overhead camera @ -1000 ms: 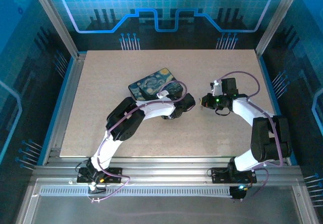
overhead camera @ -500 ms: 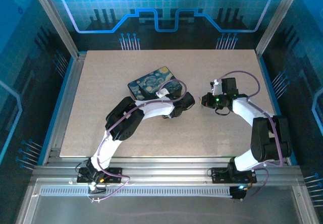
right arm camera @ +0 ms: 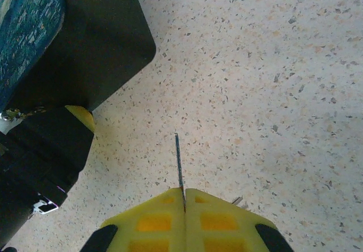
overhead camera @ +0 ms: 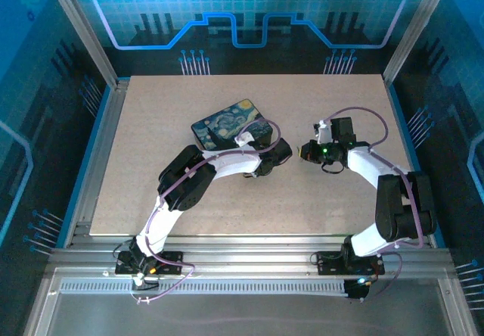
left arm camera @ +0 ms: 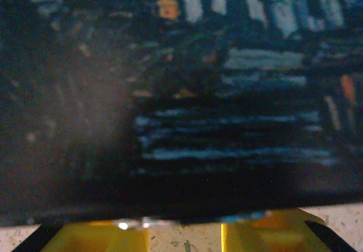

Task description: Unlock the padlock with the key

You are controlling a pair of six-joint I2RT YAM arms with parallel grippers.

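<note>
Right gripper (right arm camera: 184, 198) is shut tight on the key (right arm camera: 178, 161), whose thin blade pokes straight out from between the yellow fingers, low over the speckled tabletop (overhead camera: 151, 185). Over on the other side, the left gripper (overhead camera: 281, 153) sits at the front long side of the dark case with the swirling blue painting on its lid (overhead camera: 223, 122). Its yellow fingers (left arm camera: 96, 238) stand apart, bare tabletop showing in the gap between them. The two grippers are near each other but not touching. A bit of metal (right arm camera: 17, 114) glints at the case's edge beside the left gripper (too small to say whether that's the padlock).
</note>
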